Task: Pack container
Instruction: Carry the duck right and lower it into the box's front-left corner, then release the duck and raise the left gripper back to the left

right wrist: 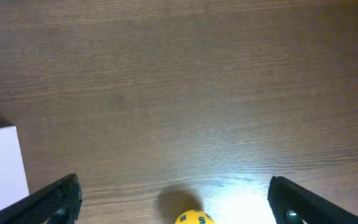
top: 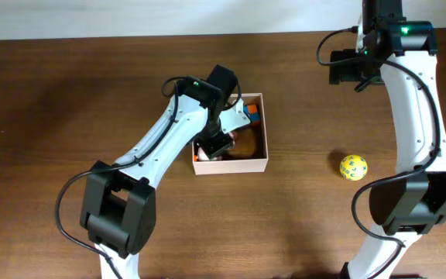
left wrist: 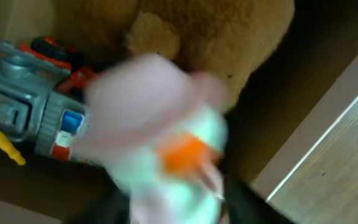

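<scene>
The container, a square white-walled box, sits mid-table with a brown plush and an orange and blue toy inside. My left gripper reaches into its left side. In the left wrist view it is letting go of a blurred pink, mint and orange toy, over the brown plush and a grey robot toy. The container's wall runs along the right. My right gripper is open and empty, high at the back right.
A yellow ball with green marks lies on the table right of the container. It shows low in the right wrist view, between my open fingers. A white container corner shows at the left.
</scene>
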`<state>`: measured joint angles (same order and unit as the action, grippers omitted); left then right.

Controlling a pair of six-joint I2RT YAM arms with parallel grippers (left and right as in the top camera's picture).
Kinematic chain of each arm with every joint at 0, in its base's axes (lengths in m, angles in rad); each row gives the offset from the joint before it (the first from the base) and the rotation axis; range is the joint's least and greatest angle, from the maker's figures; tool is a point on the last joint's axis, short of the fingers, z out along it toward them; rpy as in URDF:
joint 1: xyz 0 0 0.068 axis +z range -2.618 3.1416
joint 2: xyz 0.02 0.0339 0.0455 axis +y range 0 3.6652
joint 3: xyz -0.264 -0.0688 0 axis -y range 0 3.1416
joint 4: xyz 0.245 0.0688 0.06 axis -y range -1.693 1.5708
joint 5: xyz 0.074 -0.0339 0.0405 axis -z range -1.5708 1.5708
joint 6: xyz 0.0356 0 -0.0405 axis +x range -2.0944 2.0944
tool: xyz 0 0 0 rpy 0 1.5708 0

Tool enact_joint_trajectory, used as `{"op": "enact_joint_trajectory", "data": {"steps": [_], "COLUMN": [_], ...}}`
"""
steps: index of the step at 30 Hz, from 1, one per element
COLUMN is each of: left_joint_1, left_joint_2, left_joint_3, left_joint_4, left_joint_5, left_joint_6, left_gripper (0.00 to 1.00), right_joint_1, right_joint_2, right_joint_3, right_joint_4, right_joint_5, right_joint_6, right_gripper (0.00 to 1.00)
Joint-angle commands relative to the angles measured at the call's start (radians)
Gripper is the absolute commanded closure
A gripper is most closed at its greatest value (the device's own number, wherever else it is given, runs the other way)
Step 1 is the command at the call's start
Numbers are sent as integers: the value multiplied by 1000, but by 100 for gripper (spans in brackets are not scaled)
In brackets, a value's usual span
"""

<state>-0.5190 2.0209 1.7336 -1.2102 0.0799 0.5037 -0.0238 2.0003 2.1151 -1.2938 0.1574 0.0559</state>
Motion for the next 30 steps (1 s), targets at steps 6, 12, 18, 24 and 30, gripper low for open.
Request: {"op": "enact_joint_trajectory", "data": {"steps": [6,12,18,24,30], "left_joint_1": [-2,6,90,230,354], "left_joint_2": [4,2,2,3,5], "left_joint_3": [40,208,403,454,453], "left_joint_4": [-15,-59,-39,3,24], "left_joint_5": [82,68,-65,-185,-208], "left_joint_6": [-6,-60,-351,-634,-649], "left_gripper": [29,27,27,13,1], "right_joint_1": [-3,-3,-3,-3,-3], "right_joint_2": [-4,-4,-4,-4,-4], "right_joint_3": [17,17,17,17,17], "right_joint_4": [2,2,2,2,2], "right_joint_5": [12,12,12,12,12], "right_joint_6": [7,7,7,7,7], "right_gripper": [1,1,1,1,1]}}
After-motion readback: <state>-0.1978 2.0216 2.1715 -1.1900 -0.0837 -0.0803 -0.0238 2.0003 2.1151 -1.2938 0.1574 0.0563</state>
